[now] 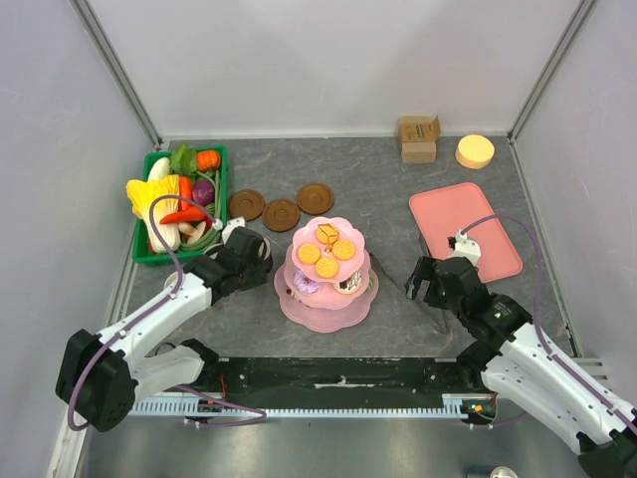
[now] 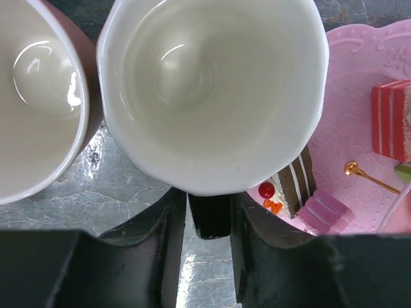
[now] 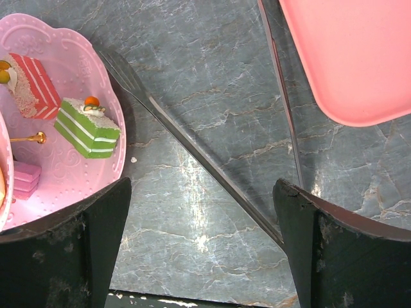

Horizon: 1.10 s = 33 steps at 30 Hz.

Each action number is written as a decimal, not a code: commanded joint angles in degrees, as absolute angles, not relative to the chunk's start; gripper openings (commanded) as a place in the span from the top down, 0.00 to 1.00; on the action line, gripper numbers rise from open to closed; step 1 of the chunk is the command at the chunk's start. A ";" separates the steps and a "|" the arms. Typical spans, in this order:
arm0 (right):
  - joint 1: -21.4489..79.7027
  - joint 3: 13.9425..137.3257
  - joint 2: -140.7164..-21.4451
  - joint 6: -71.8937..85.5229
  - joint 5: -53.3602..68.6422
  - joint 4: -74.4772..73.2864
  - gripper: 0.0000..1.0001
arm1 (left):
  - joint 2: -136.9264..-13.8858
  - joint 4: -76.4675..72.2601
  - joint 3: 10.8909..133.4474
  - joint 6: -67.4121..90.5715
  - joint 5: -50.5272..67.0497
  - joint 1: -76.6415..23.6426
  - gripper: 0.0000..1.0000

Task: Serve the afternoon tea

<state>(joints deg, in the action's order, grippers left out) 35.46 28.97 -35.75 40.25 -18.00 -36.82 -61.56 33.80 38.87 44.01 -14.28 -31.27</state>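
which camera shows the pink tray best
The top view: the whole pink tray shows, right of the stand. The right wrist view catches only one corner; the left wrist view shows none.

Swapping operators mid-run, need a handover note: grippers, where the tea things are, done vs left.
Left gripper: closing, fingers either side of the handle of the dark mug, a gap on one side, not yet clamped.
Right gripper: open, empty, over a fork and a knife between the pink tiered stand and the pink tray.
The pink mug sits beside the dark mug, left of the stand; third mug only partly visible.
Done: orange biscuits on the top tier, cake slices on the lower.
Left: three brown saucers beyond the stand are bare; no mug is served.
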 commanded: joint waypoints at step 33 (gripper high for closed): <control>35.51 29.18 -30.07 39.55 -20.83 -34.54 0.02 | -76.01 28.40 72.41 20.31 -24.89 -26.03 0.98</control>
